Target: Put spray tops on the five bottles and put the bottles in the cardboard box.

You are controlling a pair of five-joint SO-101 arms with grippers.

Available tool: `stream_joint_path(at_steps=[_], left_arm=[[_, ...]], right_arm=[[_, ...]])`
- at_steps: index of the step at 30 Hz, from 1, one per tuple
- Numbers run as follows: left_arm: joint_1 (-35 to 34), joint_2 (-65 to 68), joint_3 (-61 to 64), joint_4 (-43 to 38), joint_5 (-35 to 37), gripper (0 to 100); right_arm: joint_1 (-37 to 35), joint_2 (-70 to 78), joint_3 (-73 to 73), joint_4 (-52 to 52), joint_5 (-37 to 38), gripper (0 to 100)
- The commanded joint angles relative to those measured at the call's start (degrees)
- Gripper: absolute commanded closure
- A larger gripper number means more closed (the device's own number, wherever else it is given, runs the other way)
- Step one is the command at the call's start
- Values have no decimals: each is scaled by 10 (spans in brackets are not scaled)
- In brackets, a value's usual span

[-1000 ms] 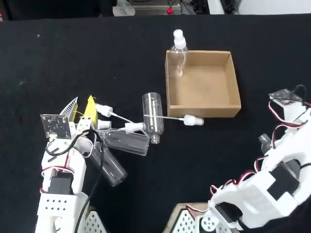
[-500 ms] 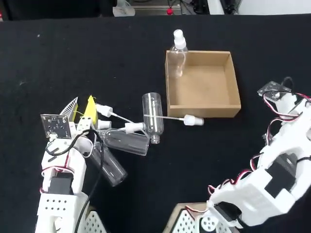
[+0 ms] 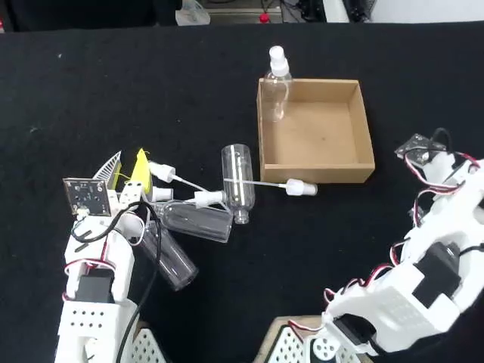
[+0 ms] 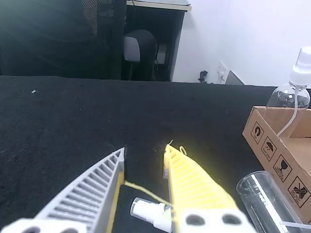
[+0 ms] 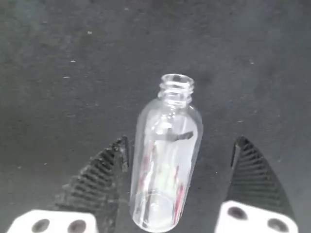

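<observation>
a black table [image 3: 113, 83] carries a cardboard box [image 3: 316, 173], loose bottles [image 3: 238, 178] and spray tops [image 3: 301, 187].

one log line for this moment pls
left gripper open above spray top | right gripper open astride uncapped bottle lying flat | capped bottle upright in cardboard box

**Only Symbols on the Box**

No words or numbers can be read. The cardboard box [image 4: 286, 170], well apart from the left claw [image 4: 144, 149] on its yellow finger's side, bears a row of small black square-framed pictograms on its outer wall, too small to make out.
</observation>
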Motion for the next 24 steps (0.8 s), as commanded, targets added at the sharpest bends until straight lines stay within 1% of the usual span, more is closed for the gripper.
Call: stream_joint_path(at_steps=[1,9,15,17,21,24], left_arm=[[2,-4,14,1,-4,870],[2,-4,14,1,-4,870],[2,-4,14,1,-4,870],[2,-4,14,1,-4,870],[2,-4,14,1,-4,870],[2,-4,14,1,-4,870]], right_arm=[[13,0,21,-44,7,704],[14,0,76,-105,8,704],[23,0,87,-113,11,704],[27,11,87,-123,25,706],[36,54,83,-156,25,709],[36,69,83,-158,25,717]])
